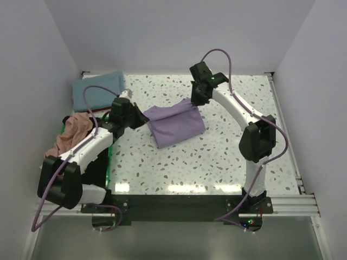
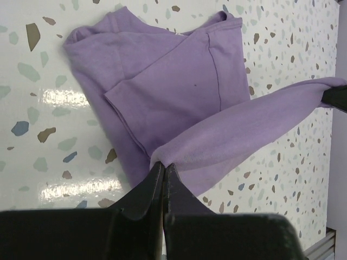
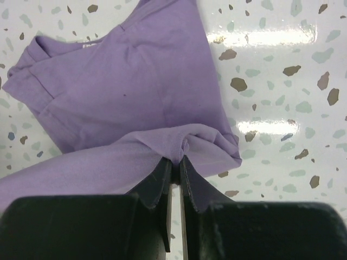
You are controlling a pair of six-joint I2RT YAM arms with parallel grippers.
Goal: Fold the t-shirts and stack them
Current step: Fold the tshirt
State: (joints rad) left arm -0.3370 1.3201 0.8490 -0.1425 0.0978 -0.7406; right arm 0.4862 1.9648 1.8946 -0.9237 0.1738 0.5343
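- The left gripper (image 2: 164,165), nearest in its wrist view, has its black fingers pressed together on a raised edge of the lavender t-shirt (image 2: 162,86)
- The right gripper (image 3: 176,160) is likewise clamped on a bunched fold of the same cloth, at its far right corner
- Between the two pinches a band of lavender fabric hangs taut above the rest of the shirt, which lies partly folded on the speckled table (image 1: 217,157), mid-table and slightly left of centre
- The shirt is plain, soft and matte, with hemmed sleeve edges showing
- A teal t-shirt (image 1: 97,89) lies folded at the far left corner of the table
- A salmon pink t-shirt (image 1: 73,132) lies crumpled off the table's left edge, by the green bin (image 1: 110,157); only a strip of the rim shows, so I cannot tell whether the shirt is inside
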